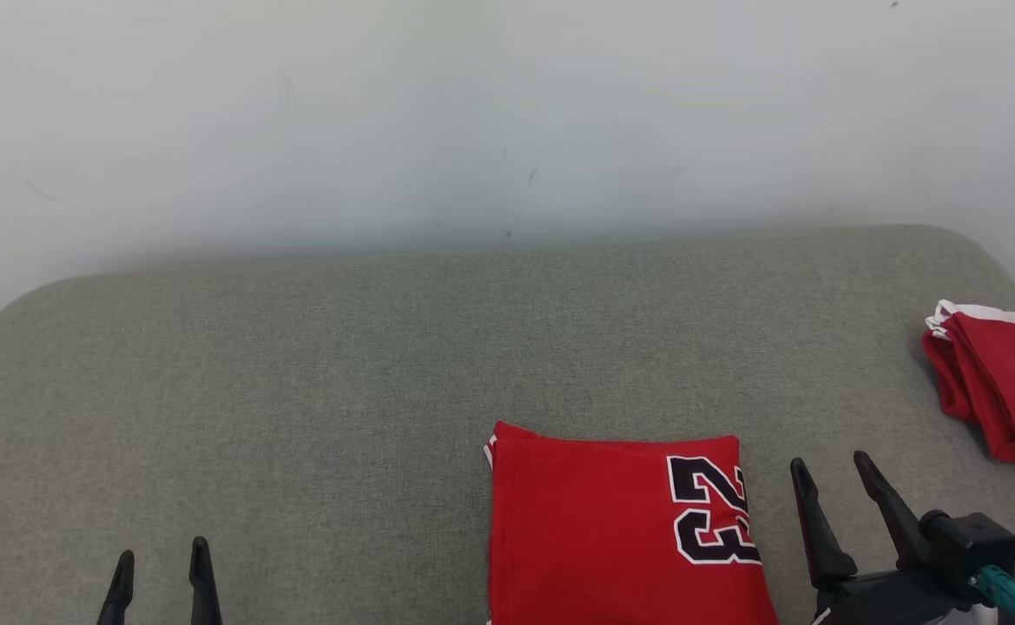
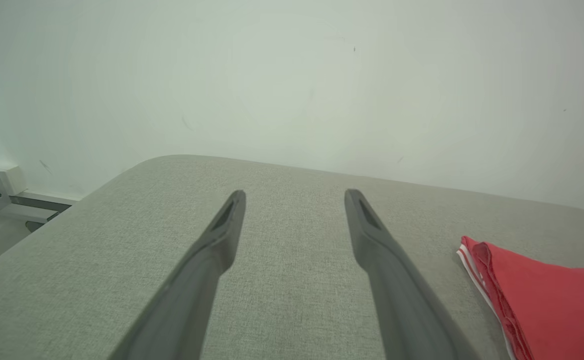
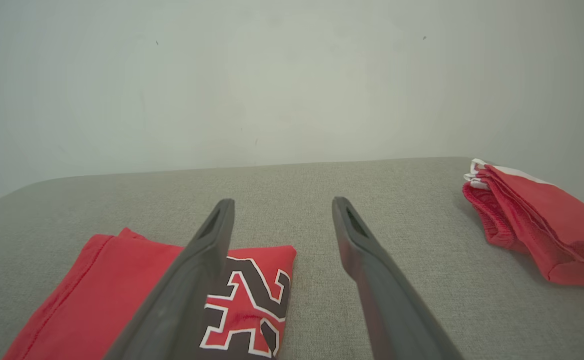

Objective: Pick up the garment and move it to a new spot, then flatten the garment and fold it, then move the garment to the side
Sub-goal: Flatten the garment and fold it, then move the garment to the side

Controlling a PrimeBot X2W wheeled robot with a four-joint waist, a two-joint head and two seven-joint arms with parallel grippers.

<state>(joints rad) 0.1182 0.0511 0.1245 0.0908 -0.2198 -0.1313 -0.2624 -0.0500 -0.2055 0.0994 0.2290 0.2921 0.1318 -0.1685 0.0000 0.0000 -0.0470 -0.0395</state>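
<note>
Red and folded, the garment (image 1: 620,529) is seen lying at the near edge of the grey padded worktop (image 1: 299,365), between the left gripper (image 1: 162,549) and the right gripper (image 1: 830,460), both spread wide and holding nothing. If only the top layer is pinched for the move aside, the fold could be pulled open, or the garment dragged into the other red bundle (image 1: 998,391) at the right.

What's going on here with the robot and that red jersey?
A two-armed robot is folding laundry on a grey padded surface. The red jersey, numbered 23, lies folded in front of it, untouched. The left pincer and right pincer are both open and empty, the right one just beside the jersey. A second red garment lies folded at the far right. Moving the jersey aside looks like the step left.
</note>
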